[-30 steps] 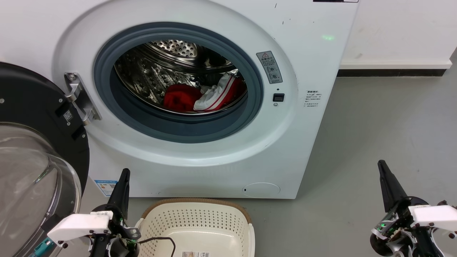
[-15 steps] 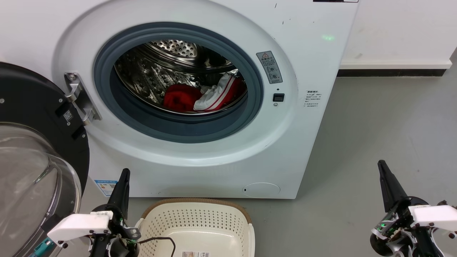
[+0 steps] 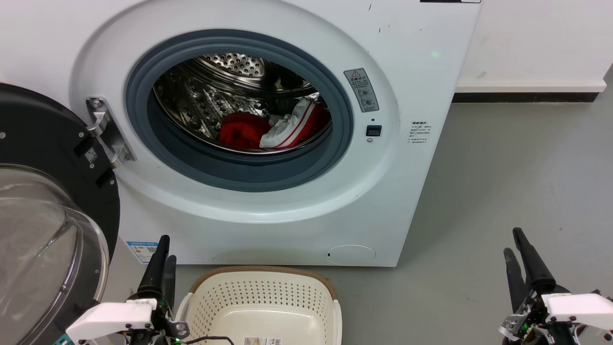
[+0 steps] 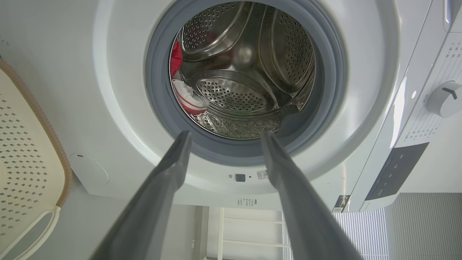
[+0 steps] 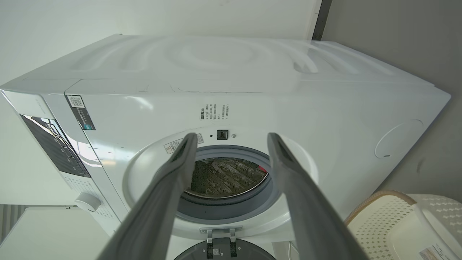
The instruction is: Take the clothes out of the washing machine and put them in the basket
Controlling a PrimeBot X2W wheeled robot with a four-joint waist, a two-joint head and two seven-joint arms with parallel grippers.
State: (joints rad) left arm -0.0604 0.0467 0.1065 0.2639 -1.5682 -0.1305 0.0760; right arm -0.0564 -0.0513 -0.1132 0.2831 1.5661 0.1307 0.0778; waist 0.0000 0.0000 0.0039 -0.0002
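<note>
Washing machine [image 3: 416, 72]: smooth white front, with a round porthole ringed by a matte grey rubber gasket [image 3: 239, 178]. The drum [image 3: 201, 100] is shiny perforated steel with raised ribs. The door [image 3: 43, 129] stands open at the machine's left on a metal hinge [image 3: 107, 136]. It has a black frame and a bulging clear glass bowl, and the head view's left edge cuts it off.

The clothes lie at the bottom of the drum, toward its right side, behind the front lip. I see a bunched bright red garment [image 3: 242, 130] and, touching it on the right, a white piece with red stripes [image 3: 287, 128] folded over more red fabric. Something dark sits behind them; I cannot make out what. The drum's front lip hides their lower parts.

Basket [image 3: 261, 270]: oval cream plastic with a brown rim and rows of small holes in its wall. It stands on the grey floor [image 3: 503, 167] just in front of the machine's base. Its near half is cut off by the bottom edge, where a sticker [image 3: 261, 341] is partly visible.

Left gripper [image 3: 166, 248]: just beside the basket's left edge, its long dark tapered fingers parted with nothing between them. In the left wrist view the gap frames the porthole. Right gripper [image 3: 512, 240]: over the floor, well to the right of the machine, with its fingers likewise spread and holding nothing.
</note>
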